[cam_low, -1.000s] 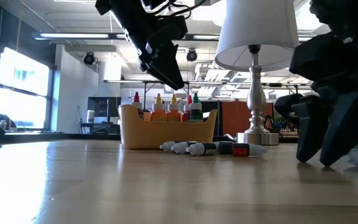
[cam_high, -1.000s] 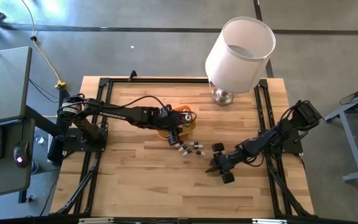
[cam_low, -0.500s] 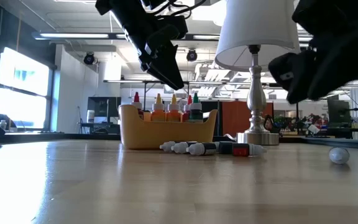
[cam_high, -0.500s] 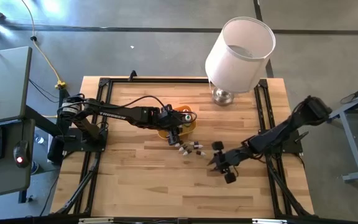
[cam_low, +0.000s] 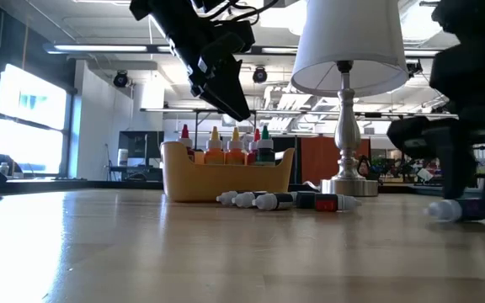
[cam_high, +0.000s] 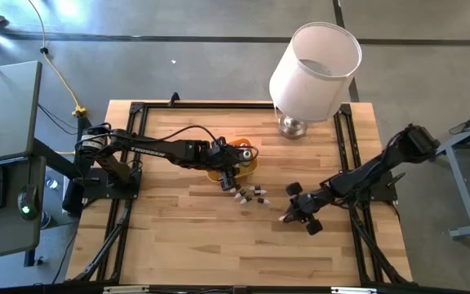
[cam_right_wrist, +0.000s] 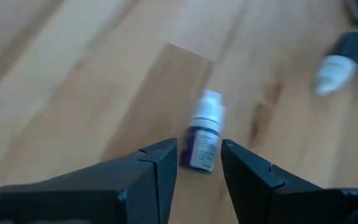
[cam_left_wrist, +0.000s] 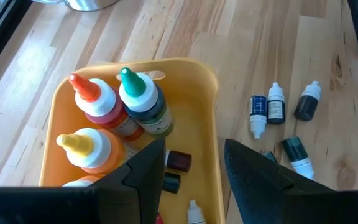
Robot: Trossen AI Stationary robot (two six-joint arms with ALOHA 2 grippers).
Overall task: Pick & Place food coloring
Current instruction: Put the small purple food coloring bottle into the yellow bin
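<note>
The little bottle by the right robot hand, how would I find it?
Start at the big white lamp, then come toward the right gripper on the wooden table. The small vial is held alone between its fingers, purple with a white cap, away from the other vials near the yellow tray.

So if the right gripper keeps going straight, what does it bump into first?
Most likely the table top, just beyond the small dark vial with a white cap that the right gripper holds between its jaws.

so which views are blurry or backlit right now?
Right wrist view: motion-smeared, the vial in the right gripper is soft. Low view: backlit, left gripper a silhouette against bright windows. Left wrist view: sharp on the tray. High view: evenly lit.
</note>
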